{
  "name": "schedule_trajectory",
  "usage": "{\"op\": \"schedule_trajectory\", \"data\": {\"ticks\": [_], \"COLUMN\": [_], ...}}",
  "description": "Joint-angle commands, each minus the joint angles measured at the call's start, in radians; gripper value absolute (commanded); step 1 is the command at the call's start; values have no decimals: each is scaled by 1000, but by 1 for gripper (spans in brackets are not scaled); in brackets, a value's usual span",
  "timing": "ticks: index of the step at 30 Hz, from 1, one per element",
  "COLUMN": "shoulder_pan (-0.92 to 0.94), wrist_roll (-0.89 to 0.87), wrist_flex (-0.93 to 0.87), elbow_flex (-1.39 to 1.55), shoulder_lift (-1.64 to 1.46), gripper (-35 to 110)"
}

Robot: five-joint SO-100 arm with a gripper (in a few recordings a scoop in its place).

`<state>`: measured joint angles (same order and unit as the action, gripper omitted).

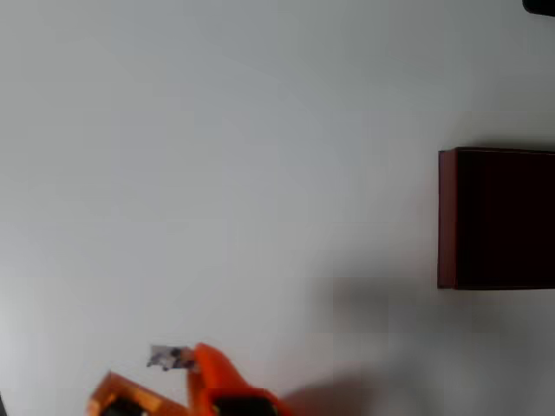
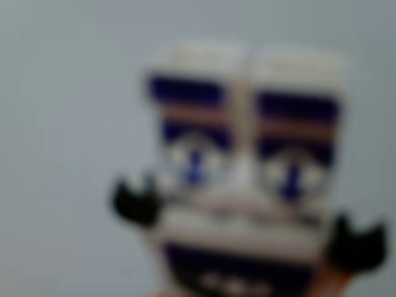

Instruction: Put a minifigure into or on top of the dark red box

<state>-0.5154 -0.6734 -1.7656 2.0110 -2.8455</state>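
Note:
In the overhead view the minifigure (image 1: 169, 357), tiny, white and grey with dark marks, is held up off the table at the bottom left. My orange gripper (image 1: 156, 366) is closed on it. One finger's tip (image 1: 201, 354) touches the figure's right side and the other finger (image 1: 111, 386) holds it too. Seen through the wrist camera, the minifigure (image 2: 244, 167) is very close and blurred, legs upward, with dark hands at both sides. The dark red box (image 1: 447, 217), almost black inside, sits at the right edge, far from the gripper.
A plain light grey table (image 1: 243, 173) spreads between the gripper and the box. A soft shadow (image 1: 381, 303) lies left of the box's lower corner. A small dark object (image 1: 542, 5) shows at the top right corner.

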Motion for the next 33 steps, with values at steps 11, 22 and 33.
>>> {"op": "schedule_trajectory", "data": {"ticks": [11, 22, 33], "shoulder_pan": [920, 1296, 1371], "wrist_roll": [348, 377, 342], "wrist_flex": [209, 612, 598], "elbow_flex": [-169, -302, -621], "shoulder_lift": [281, 953, 1508], "gripper": [0, 0, 14]}}
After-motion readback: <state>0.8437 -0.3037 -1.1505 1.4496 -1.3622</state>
